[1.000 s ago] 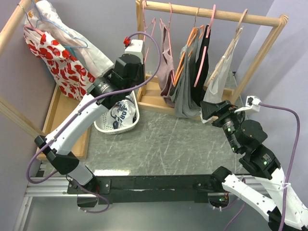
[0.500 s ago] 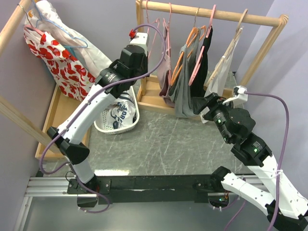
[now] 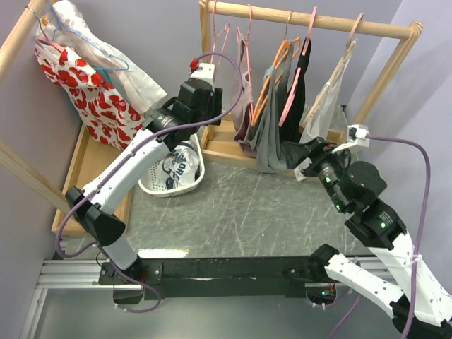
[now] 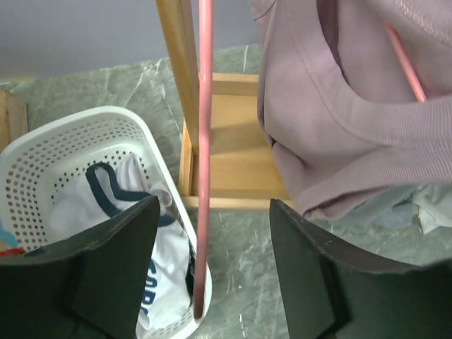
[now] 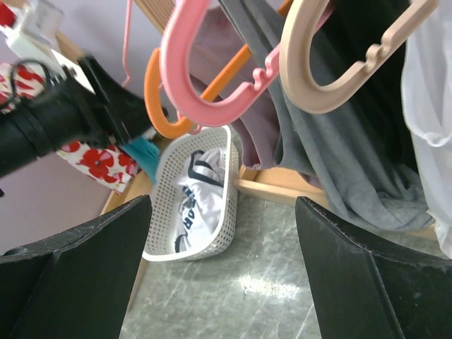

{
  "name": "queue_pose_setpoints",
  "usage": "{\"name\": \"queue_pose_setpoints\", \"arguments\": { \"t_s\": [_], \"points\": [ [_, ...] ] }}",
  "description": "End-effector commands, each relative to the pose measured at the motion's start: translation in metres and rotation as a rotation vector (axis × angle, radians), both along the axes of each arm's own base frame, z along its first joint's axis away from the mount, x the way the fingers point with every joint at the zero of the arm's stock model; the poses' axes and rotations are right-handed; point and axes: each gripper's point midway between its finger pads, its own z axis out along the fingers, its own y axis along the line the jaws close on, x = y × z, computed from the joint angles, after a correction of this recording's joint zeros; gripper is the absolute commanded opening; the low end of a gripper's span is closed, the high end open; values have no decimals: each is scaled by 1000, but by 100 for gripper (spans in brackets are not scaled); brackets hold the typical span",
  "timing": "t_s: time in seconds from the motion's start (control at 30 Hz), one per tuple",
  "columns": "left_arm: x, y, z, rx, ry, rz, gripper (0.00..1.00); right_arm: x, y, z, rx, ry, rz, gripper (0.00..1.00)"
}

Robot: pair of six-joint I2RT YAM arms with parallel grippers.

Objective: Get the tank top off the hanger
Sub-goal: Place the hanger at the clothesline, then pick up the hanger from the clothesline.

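Note:
A mauve tank top hangs on a pink hanger at the left end of the wooden rack. In the left wrist view it fills the upper right. A thin pink hanger bar runs down between the fingers of my left gripper, which is open and clear of the bar on both sides. That gripper is by the rack's left post. My right gripper is open with nothing in it, low in front of the rack's right half.
A grey top, a black garment and a white one hang further right. A white perforated basket with a white shirt stands left of the rack base. A red floral garment hangs on the far-left rack.
My left gripper has come down to the rack's left end and opened around the pink hanger bar. The right arm has shifted slightly toward the rack, still open.

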Motion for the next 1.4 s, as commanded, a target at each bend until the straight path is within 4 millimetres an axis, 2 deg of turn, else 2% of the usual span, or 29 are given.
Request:
{"name": "queue_pose_setpoints", "arguments": {
  "t_s": [0.0, 0.1, 0.23, 0.27, 0.3, 0.37, 0.43, 0.53, 0.63, 0.77, 0.83, 0.97, 1.17, 1.37],
  "points": [
    [-20, 14, 62, -124, -142, -20, 72, -4, -15, 23, 10, -72, -43, 90],
    [-31, 24, 84, -167, -190, -15, 73, -2, -19, 20, -11, -55, -71, 90],
    [-57, 33, 132, -285, -321, -66, 74, 0, -18, 20, -6, -55, -73, 90],
    [-65, 29, 141, -302, -351, -89, 75, 1, -17, 19, -7, -51, -73, 90],
    [-70, 27, 158, -344, -409, -112, 76, 3, -17, 18, -5, -49, -79, 91],
    [-75, 22, 166, -354, -436, -132, 75, 5, -19, 16, 13, -34, -100, 91],
    [-67, 8, 166, -348, -417, -156, 75, 5, -20, 17, 21, -39, -106, 92],
    [-49, -20, 152, -327, -348, -194, 76, 6, -19, 19, 19, -45, -102, 92],
    [-37, -42, 147, -327, -335, -233, 78, 6, -19, 19, 3, -43, -102, 92],
    [-21, -59, 139, -320, -310, -239, 88, 6, -24, 16, -10, -46, -123, 93],
    [-12, -68, 135, -316, -293, -237, 88, 5, -25, 16, -10, -46, -127, 94],
    [-6, -80, 122, -328, -265, -248, 94, 5, -29, 11, -23, -39, -139, 95],
    [-6, -86, 119, -375, -265, -261, 99, 4, -33, 7, -33, -30, -154, 95],
    [-3, -92, 106, -374, -228, -267, 99, 6, -30, 4, -36, -22, -149, 96]
  ]
}}
